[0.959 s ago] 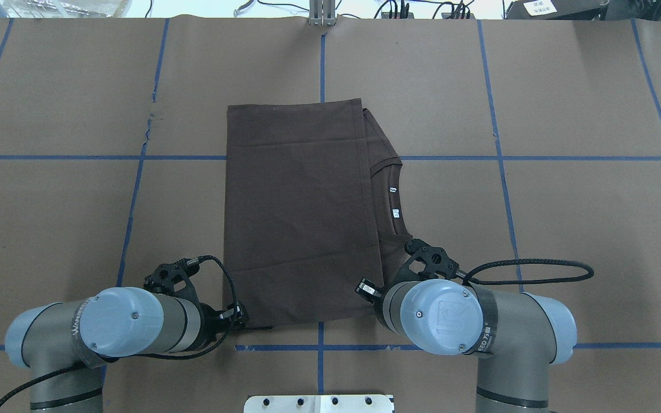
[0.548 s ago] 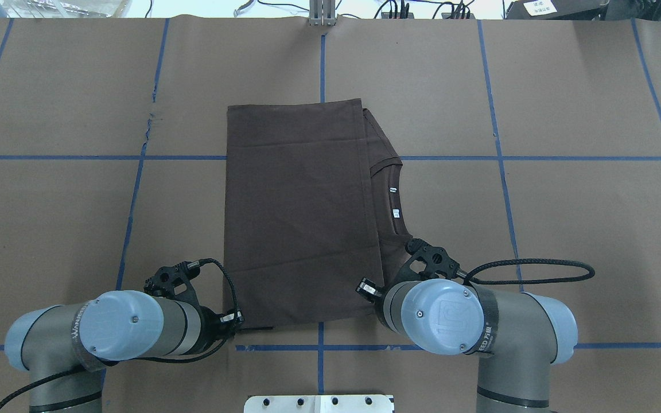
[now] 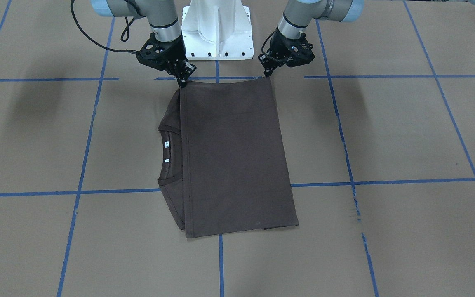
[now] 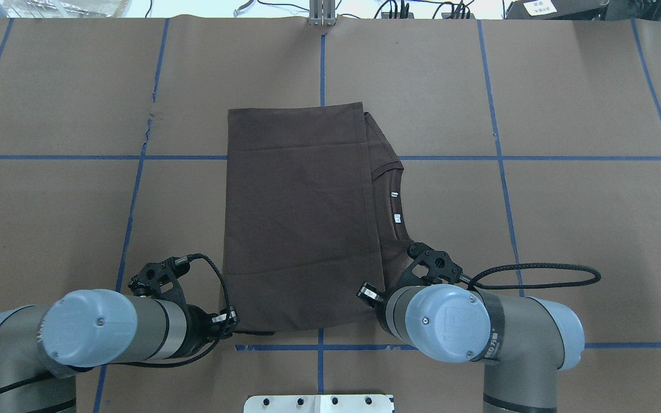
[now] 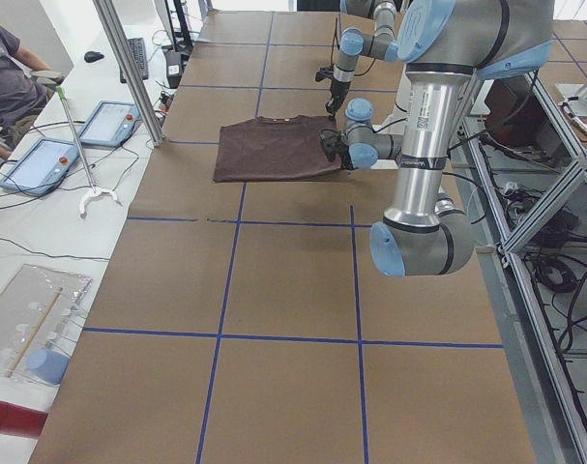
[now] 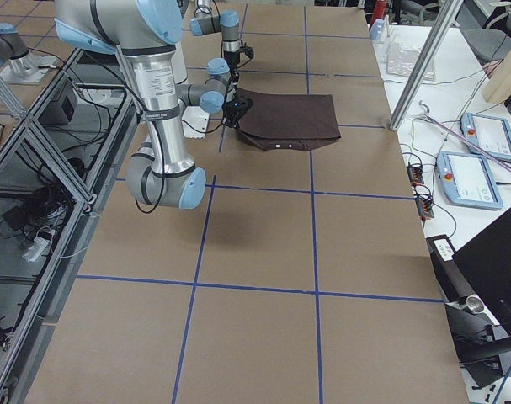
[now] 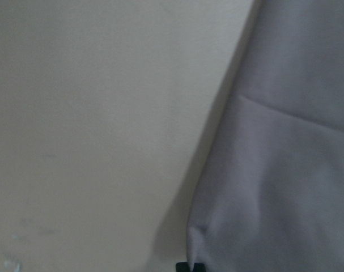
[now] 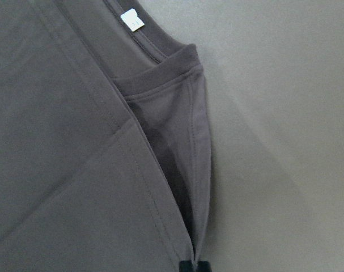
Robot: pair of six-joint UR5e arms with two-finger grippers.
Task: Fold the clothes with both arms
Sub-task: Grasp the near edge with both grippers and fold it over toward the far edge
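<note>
- The dark brown T-shirt lies folded into a tall rectangle at the middle of the table, with its collar and white labels peeking out along the robot's right side.
- The left gripper has its jaws closed on the near left corner of the fold.
- The right gripper pinches the near right corner, where the layered edges meet.
- The near edge runs straight between the two grippers, just ahead of the white pedestal.
- Broad brown paper with blue tape lines stretches out on both sides and beyond the far edge.

Neck labels on the T-shirt are illegibly small.
</note>
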